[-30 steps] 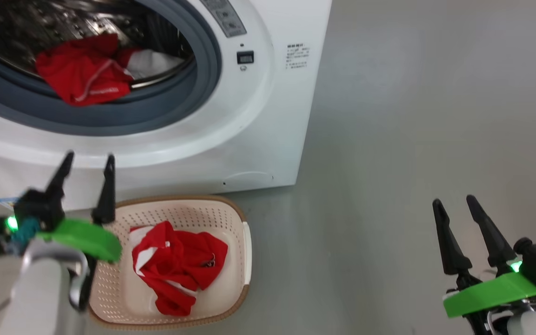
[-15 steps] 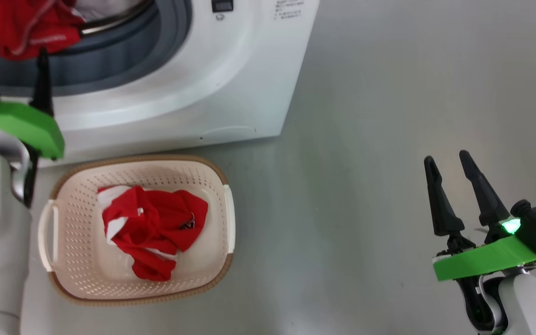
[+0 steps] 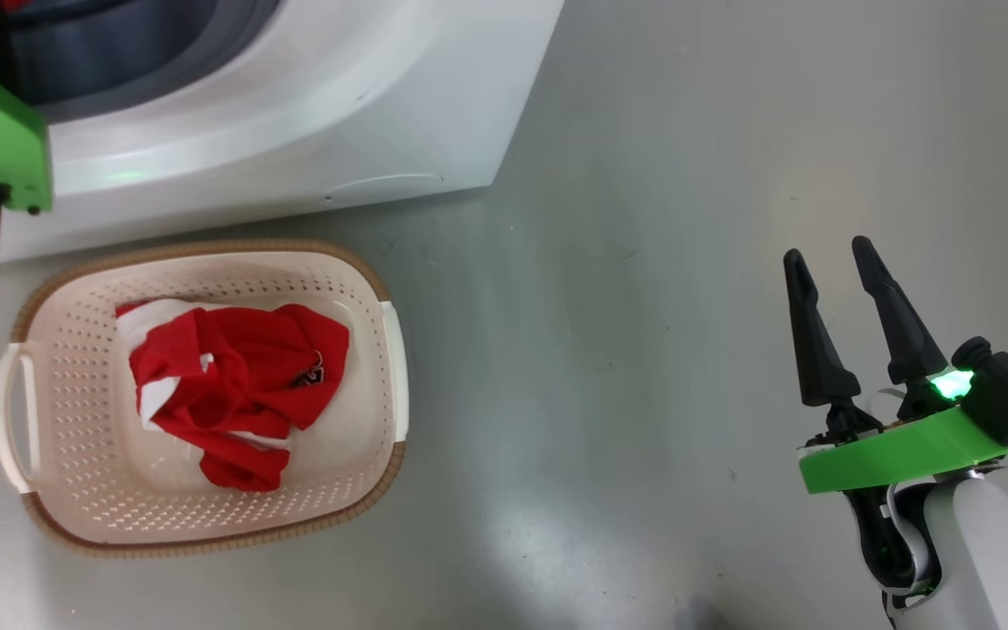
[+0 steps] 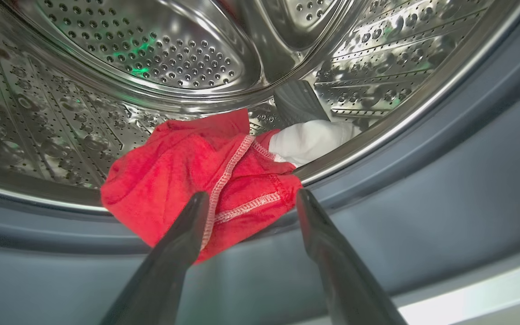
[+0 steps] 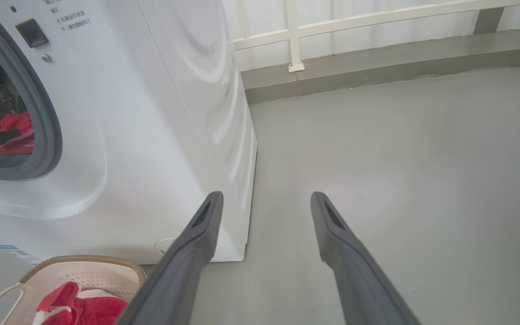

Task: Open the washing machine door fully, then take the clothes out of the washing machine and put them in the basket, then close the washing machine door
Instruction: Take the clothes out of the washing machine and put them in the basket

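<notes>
While pointing into the washer (image 3: 338, 114), holds left claw (image 4: 252, 195) spread wide and empty at the mouth, fingertips (image 4: 194, 216) flanking the near edge of red clothes (image 4: 174, 167) draped from the drum (image 4: 151, 58) over the grey ring (image 4: 422, 194); cannot tell whether touching. Shows a white piece (image 4: 309, 140) behind the red, deeper in the drum. Holds right claw (image 3: 826, 248) wide too, empty, above the floor (image 3: 644, 262), well right of the washer. Shows a second red-and-white garment (image 3: 233, 376) crumpled in the basket (image 3: 75, 367), on the floor just before the washer front.
</notes>
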### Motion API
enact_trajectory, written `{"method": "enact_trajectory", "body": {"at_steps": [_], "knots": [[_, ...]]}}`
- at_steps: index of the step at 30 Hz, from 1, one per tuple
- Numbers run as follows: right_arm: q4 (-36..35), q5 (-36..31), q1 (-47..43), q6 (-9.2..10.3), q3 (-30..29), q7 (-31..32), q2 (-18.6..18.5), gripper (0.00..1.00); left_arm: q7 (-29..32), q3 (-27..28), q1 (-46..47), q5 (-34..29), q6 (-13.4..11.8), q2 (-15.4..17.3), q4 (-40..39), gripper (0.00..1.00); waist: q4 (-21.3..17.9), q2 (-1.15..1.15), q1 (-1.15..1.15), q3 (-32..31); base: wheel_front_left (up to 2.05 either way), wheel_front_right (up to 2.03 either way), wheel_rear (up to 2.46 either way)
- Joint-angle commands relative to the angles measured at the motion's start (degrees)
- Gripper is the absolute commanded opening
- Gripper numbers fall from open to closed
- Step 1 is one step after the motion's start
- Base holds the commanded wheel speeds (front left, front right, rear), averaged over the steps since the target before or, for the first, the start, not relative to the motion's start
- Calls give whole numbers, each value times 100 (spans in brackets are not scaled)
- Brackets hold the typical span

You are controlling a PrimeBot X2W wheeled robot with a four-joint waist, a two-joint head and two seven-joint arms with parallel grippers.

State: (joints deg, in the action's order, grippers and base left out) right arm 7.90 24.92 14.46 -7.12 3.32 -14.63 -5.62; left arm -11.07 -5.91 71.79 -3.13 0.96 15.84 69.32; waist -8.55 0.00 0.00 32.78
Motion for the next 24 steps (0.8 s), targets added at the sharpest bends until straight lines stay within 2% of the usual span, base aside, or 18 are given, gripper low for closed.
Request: {"method": "enact_trajectory", "body": {"at_steps": [1,8,24], "knots": [[-154,-52,52,-36,170,-37,-29,100,23,18,183,-76,-112,376,-8,100,-70,0,0,101,0,0,0],[-182,-55,104,-36,194,-37,-12,100,44,-50,442,-120,-420,582,223,100,-123,0,0,192,0,0,0],[-240,-54,209,-36,342,-37,6,100,128,-177,557,-75,-557,958,401,100,-243,0,0,343,0,0,0]]}}
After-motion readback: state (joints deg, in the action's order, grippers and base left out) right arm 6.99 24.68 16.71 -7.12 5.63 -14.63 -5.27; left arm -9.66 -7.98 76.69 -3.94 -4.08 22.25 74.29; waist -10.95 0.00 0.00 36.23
